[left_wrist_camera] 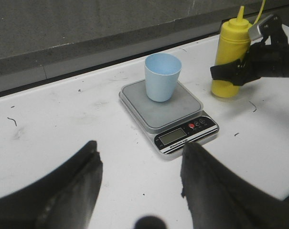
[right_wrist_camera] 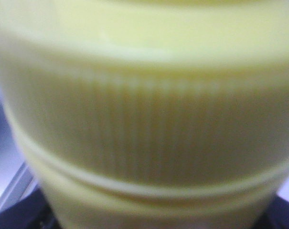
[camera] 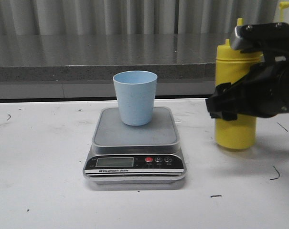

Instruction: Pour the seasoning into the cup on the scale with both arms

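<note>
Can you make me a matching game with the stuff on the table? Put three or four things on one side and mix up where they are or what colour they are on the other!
Things:
1. cup
2. squeeze bottle
3. scale
4. left gripper

Clues:
A. yellow, standing on the table with the right gripper at its side
B. open, holding nothing
C. pale blue, standing upright on the grey platform
D. silver, with a red button beside its display

Pairs: 1-C, 2-A, 3-D, 4-B
</note>
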You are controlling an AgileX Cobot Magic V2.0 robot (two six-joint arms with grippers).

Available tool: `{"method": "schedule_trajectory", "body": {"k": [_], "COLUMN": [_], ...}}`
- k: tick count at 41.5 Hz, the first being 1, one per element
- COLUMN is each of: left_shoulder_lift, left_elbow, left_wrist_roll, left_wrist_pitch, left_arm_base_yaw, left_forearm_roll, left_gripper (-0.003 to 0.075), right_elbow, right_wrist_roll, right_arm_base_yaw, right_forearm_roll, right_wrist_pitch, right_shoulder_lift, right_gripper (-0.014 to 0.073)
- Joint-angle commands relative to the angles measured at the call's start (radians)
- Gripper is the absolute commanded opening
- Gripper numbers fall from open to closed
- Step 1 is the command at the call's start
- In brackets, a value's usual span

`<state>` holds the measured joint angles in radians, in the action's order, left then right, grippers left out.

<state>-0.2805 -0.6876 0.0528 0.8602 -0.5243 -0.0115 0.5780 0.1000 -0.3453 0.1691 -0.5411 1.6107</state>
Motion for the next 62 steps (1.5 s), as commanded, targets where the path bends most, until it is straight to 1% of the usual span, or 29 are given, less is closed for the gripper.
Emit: {"method": "schedule_trajectory", "body": {"k": [1, 5, 6, 8, 9, 11, 14, 19, 25, 30, 36, 42, 46, 52, 62], "left_shoulder_lift": [-0.010, -0.010, -0.010, -0.010, -0.010, -0.010, -0.010, -0.010, -0.010, -0.010, -0.010, -0.010, -0.010, -0.010, -0.010], "left_elbow": [-0.023, -0.023, -0.023, -0.023, -0.023, -0.023, -0.023, -0.023, -0.023, -0.023, -0.023, -0.023, -0.023, -0.023, -0.023], "left_wrist_roll": [0.009, 0.009, 0.009, 0.009, 0.009, 0.009, 0.009, 0.009, 0.009, 0.009, 0.009, 0.009, 0.009, 0.009, 0.009], "left_wrist_pitch": [-0.071, -0.071, -0.071, -0.071, -0.071, -0.071, -0.071, -0.071, -0.071, -0.071, -0.071, -0.071, -0.071, -0.071, -0.071], "left_arm_base_yaw": [-0.009, -0.009, -0.009, -0.009, -0.009, -0.009, -0.009, -0.009, -0.009, -0.009, -0.009, -0.009, -0.009, -0.009, -0.009], "left_forearm_roll": [-0.002, -0.002, -0.002, -0.002, -0.002, -0.002, -0.002, -0.002, -0.002, -0.002, -0.002, -0.002, -0.002, -0.002, -0.002], "left_gripper": [0.0376, 0.0376, 0.0376, 0.0376, 0.0376, 0.0376, 0.0376, 0.0376, 0.0376, 0.0376, 0.0376, 0.0376, 0.0376, 0.0376, 0.0376], "right_elbow": [0.106, 0.228, 0.245, 0.318, 0.336, 0.406, 0.485, 0.597, 0.690, 0.760, 0.787, 0.787, 0.787, 0.787, 0.787], "right_wrist_roll": [0.062, 0.142, 0.159, 0.190, 0.200, 0.223, 0.229, 0.229, 0.223, 0.174, 0.162, 0.138, 0.112, 0.112, 0.113], "right_arm_base_yaw": [0.023, 0.026, 0.026, 0.024, 0.023, 0.022, 0.017, -0.010, -0.081, -0.143, -0.222, -0.274, -0.287, -0.297, -0.297], "right_forearm_roll": [-0.009, -0.022, -0.028, -0.044, -0.052, -0.076, -0.124, -0.250, -0.460, -0.624, -0.855, -1.039, -1.143, -1.257, -1.420], "right_wrist_pitch": [0.104, 0.359, 0.392, 0.521, 0.552, 0.672, 0.794, 0.945, 1.075, 1.207, 1.290, 1.376, 1.417, 1.447, 1.417], "right_shoulder_lift": [-0.125, -0.170, -0.175, -0.176, -0.176, -0.174, -0.166, -0.141, -0.081, -0.013, 0.054, 0.118, 0.151, 0.172, 0.173], "right_gripper": [0.0354, 0.0351, 0.0351, 0.0351, 0.0351, 0.0351, 0.0351, 0.0351, 0.0349, 0.0349, 0.0349, 0.0349, 0.0349, 0.0349, 0.0349]}}
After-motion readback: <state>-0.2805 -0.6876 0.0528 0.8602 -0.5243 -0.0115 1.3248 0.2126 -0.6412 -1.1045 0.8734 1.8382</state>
